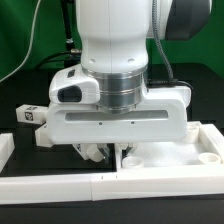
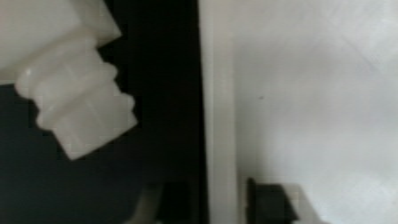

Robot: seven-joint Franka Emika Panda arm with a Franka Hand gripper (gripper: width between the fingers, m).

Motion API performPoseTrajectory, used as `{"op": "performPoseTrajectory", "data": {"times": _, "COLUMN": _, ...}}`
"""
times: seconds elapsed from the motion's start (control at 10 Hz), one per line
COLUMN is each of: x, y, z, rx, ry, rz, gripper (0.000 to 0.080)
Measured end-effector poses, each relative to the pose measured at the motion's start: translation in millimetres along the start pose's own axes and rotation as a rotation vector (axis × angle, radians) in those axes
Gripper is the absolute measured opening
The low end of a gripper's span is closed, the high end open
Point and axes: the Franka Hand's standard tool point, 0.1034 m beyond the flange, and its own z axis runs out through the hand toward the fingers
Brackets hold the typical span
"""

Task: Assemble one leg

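The square white tabletop lies flat on the black table, and its thick edge runs straight between my jaws. It also shows in the exterior view, low and to the right of the hand. My gripper is down at table level with one finger on each side of that edge, shut on it. In the exterior view the gripper is mostly hidden under the hand. A white leg with a stepped, threaded end lies on the black table close beside the tabletop's edge.
A white fence rail runs along the front and turns up the exterior view's right side, with the tabletop close to it. A white part with a marker tag lies at the exterior view's left. The arm hides the middle of the table.
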Motion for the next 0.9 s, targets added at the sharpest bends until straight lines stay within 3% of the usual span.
{"op": "performPoseTrajectory", "data": {"times": 0.1, "x": -0.1, "y": 0.0, "z": 0.1, "rx": 0.0, "ry": 0.0, "rz": 0.0, "gripper": 0.0254}}
{"op": "performPoseTrajectory", "data": {"times": 0.2, "x": -0.3, "y": -0.1, "z": -0.3, "rx": 0.0, "ry": 0.0, "rz": 0.0, "gripper": 0.0388}}
{"op": "performPoseTrajectory", "data": {"times": 0.3, "x": -4.3, "y": -2.4, "z": -9.5, "rx": 0.005, "ry": 0.004, "rz": -0.002, "gripper": 0.0388}}
{"op": "performPoseTrajectory", "data": {"times": 0.4, "x": -15.5, "y": -2.0, "z": -26.5, "rx": 0.016, "ry": 0.01, "rz": -0.004, "gripper": 0.0561}}
{"op": "performPoseTrajectory", "data": {"times": 0.5, "x": -27.9, "y": 4.1, "z": -40.8, "rx": 0.026, "ry": 0.013, "rz": -0.007, "gripper": 0.063}}
{"op": "performPoseTrajectory", "data": {"times": 0.7, "x": -46.4, "y": 15.9, "z": -61.3, "rx": 0.039, "ry": -0.01, "rz": 0.016, "gripper": 0.0644}}
{"op": "performPoseTrajectory", "data": {"times": 0.9, "x": -56.4, "y": 25.1, "z": -57.1, "rx": 0.036, "ry": -0.017, "rz": 0.024, "gripper": 0.0649}}
